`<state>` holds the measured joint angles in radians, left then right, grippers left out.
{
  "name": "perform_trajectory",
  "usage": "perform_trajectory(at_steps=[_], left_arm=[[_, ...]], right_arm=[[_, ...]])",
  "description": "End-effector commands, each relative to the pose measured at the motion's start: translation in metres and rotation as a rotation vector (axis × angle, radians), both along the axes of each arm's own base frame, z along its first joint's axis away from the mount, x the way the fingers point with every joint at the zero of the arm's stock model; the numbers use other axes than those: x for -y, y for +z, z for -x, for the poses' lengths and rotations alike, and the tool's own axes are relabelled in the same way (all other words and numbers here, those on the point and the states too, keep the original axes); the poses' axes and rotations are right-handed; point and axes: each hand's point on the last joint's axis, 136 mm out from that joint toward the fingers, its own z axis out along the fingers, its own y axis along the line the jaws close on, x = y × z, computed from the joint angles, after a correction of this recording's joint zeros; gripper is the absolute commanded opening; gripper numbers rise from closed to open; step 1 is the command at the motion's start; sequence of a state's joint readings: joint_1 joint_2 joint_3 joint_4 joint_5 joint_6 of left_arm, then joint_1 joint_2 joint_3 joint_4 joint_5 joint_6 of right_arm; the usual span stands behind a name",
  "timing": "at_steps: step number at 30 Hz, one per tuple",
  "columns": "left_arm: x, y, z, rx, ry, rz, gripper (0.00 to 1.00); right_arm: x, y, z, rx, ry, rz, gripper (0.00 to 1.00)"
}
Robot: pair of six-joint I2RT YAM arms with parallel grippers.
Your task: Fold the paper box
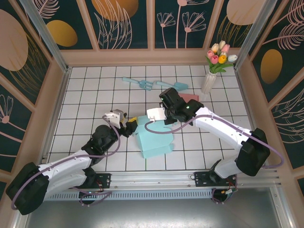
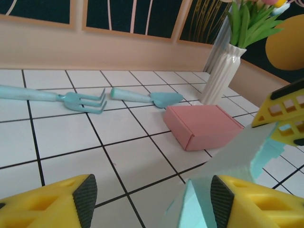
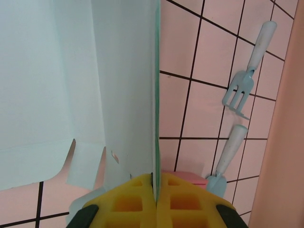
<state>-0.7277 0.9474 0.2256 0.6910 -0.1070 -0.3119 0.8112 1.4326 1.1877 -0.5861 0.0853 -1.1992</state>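
Your right gripper (image 3: 155, 183) pinches a panel of the paper box (image 1: 154, 141) upright mid table (image 1: 95, 85), likely to crease it, while your left gripper (image 2: 152, 202), fingers wide, straddles its edge, probably to brace.

The top external camera looks steeply down from behind the arm bases over the whole table (image 1: 90, 90). The left wrist camera sits low, facing the back wall. The right wrist camera looks down at a slant, close on the paper box (image 3: 71, 71). All three share the fork (image 1: 140, 84) and trowel (image 1: 173, 85).
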Motion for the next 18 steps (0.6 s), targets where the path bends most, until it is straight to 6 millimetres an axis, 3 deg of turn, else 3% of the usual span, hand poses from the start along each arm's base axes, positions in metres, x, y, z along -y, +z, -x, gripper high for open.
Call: perform_trajectory(at_steps=[1,11,18], left_arm=[[0.003,0.008,0.003,0.027,-0.027,-0.008,0.69],[0.022,0.0,-0.01,-0.029,-0.053,-0.031,0.78],[-0.014,0.005,-0.033,-0.058,0.208,0.011,0.83]], right_arm=[[0.003,0.006,-0.002,0.022,-0.01,-0.01,0.0],[-0.007,0.001,0.008,-0.018,0.021,-0.03,0.0],[-0.006,-0.011,0.007,-0.064,0.005,-0.014,0.0]])
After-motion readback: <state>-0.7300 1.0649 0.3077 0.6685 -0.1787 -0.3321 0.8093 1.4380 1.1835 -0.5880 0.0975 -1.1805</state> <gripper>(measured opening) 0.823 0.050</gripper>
